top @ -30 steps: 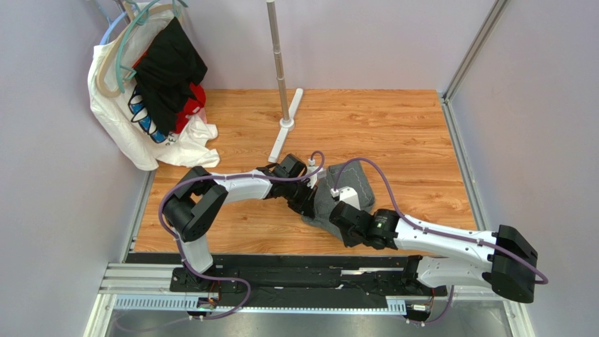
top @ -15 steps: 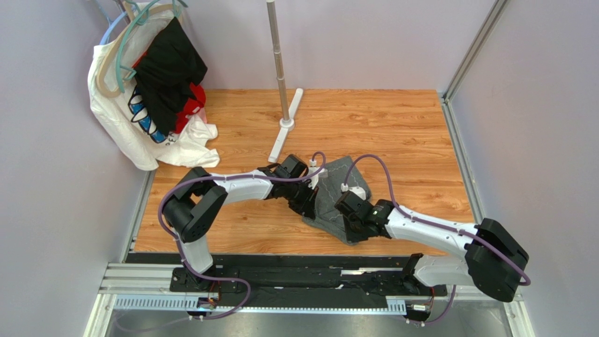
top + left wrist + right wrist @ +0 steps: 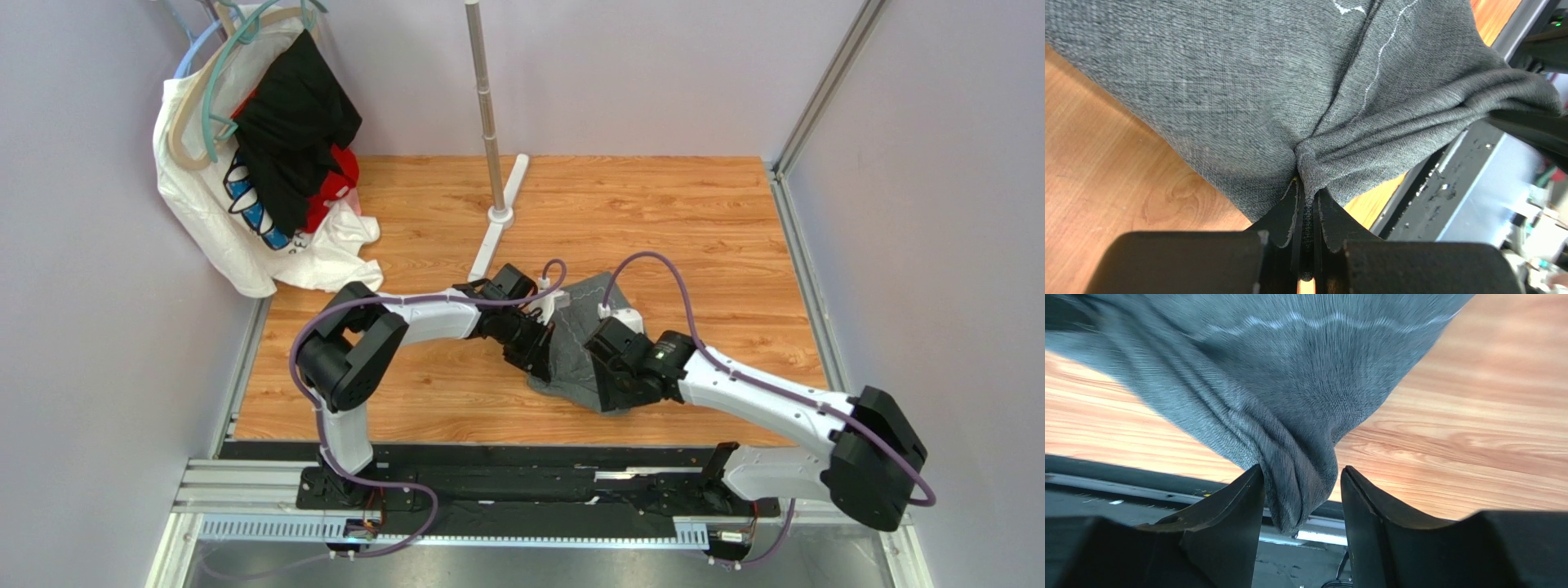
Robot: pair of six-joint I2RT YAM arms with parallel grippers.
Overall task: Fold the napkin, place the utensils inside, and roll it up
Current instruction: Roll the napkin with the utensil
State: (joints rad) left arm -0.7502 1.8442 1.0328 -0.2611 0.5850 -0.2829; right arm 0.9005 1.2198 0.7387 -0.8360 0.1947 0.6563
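Soft, light napkin (image 3: 1229, 79) bunches easily, so take its stitched edge; left hand (image 3: 1308, 190) clamps a gathered tuck, right hand (image 3: 1301, 471) gapes around a fold.

Pale lilac walls (image 3: 662, 74), wood-grain tabletop (image 3: 687, 221), upright metal pole (image 3: 487, 123), clothes on hangers (image 3: 270, 147) far left

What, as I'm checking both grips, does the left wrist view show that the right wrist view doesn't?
Left wrist only: the left gripper shut on a bunched pinch of napkin. Right wrist only: the right gripper open, a napkin fold between its parted jaws. Both: the grey napkin with pale stitching over the wooden table.
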